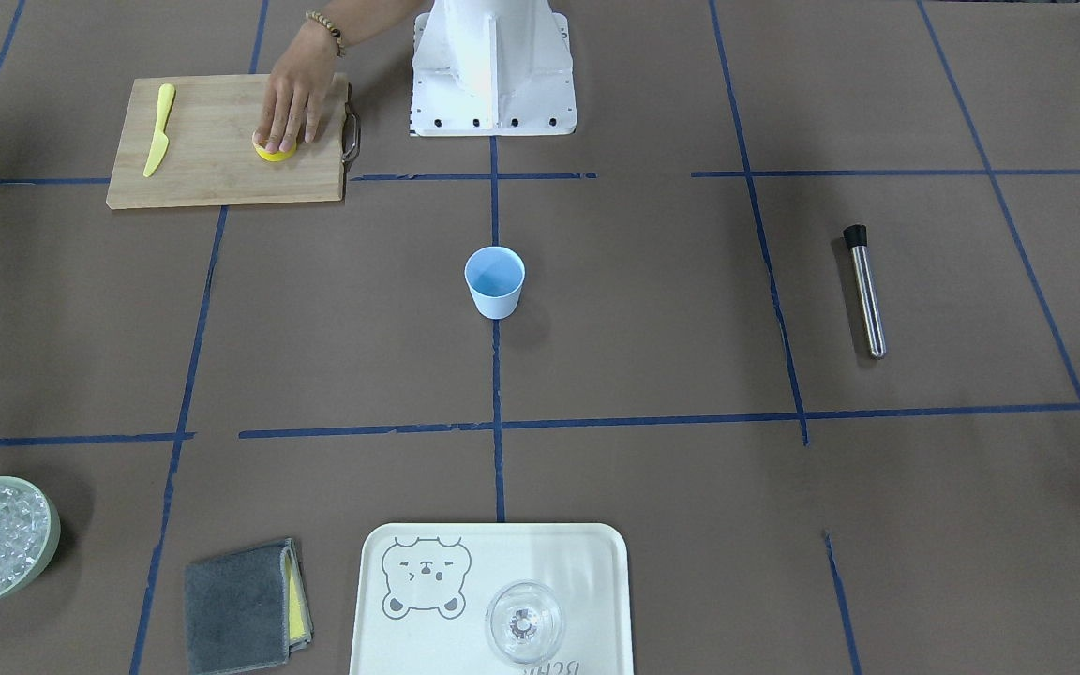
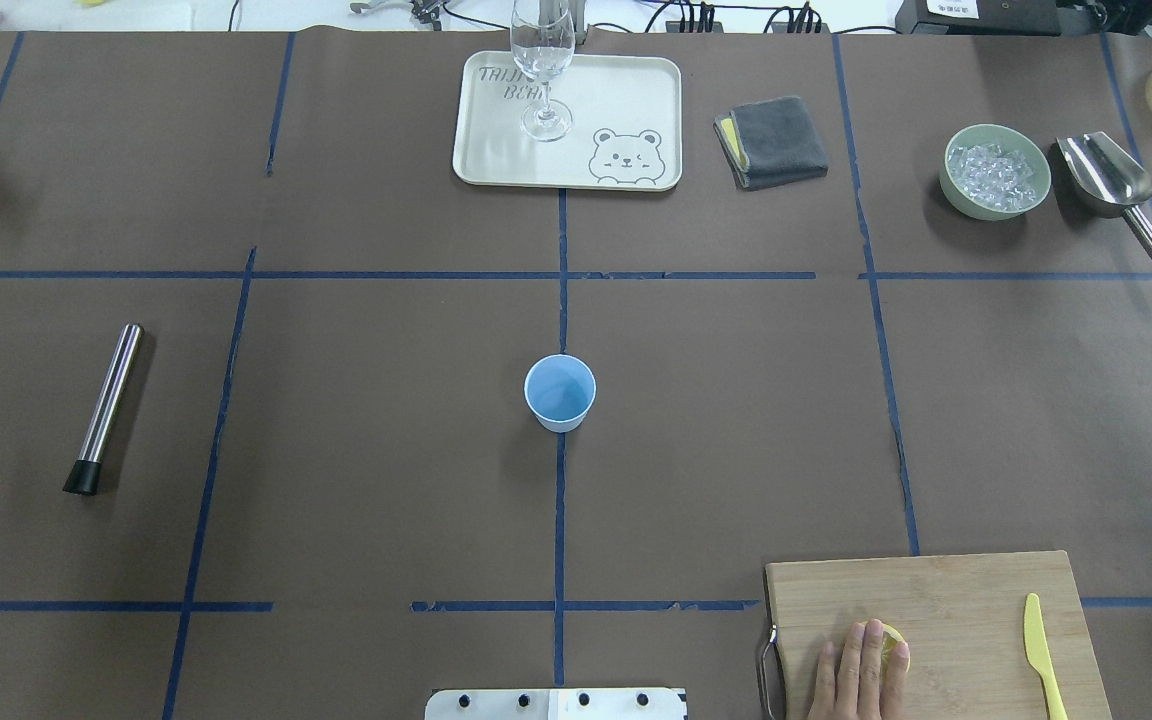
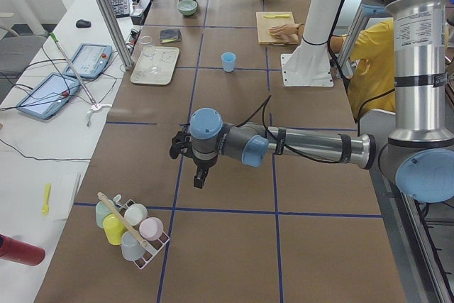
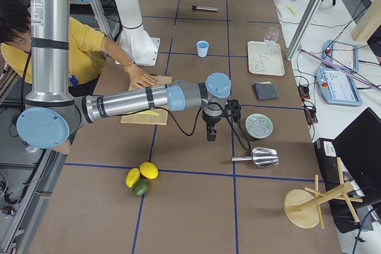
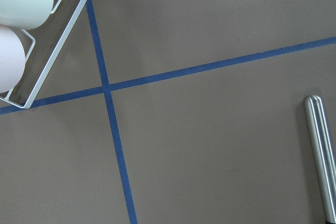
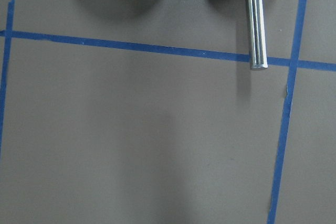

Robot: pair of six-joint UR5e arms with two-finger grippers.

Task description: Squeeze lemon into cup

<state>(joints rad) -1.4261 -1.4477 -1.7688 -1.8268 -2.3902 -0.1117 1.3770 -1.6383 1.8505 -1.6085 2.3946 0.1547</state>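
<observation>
- Right now, both arms are parked well away from the job. The left gripper point(image 3: 199, 177) hangs over bare table near a rack of cups, and the right gripper point(image 4: 211, 135) hangs near the ice bowl. Only the side views show them, with the fingers of both open, and neither seems to hold anything.
- Cutting board point(image 1: 221, 183): on the robot's right, close to its base. A person's hand point(image 1: 294, 94) rests on it, w/ a yellow knife apart from the hand. No writing on the board.
- Tray point(image 2: 636, 100): far side, centre, w/ a stemmed glass point(image 2: 543, 60) standing on it. Printed bear face plus two lines of caps, the first starting "TA" and the second approx "BEA". The glass covers the rest, so they're not fully readable.
- Cup point(image 1: 495, 281): upright at table centre, open mouth, looks empty, no label. Prob. very light thin plastic and easy to knock over, so the lemon should come from above w/o touching the rim.
- Lemon point(image 1: 275, 153): on the board near the handle end, mostly under the person's fingertips, w/ only a yellow edge showing.
  - Judged light, soft, wet and slippery.
  - The rind is the firm part, so pinch across the rind edges, not the flat flesh.
  - It can't be taken while the hand covers it.
</observation>
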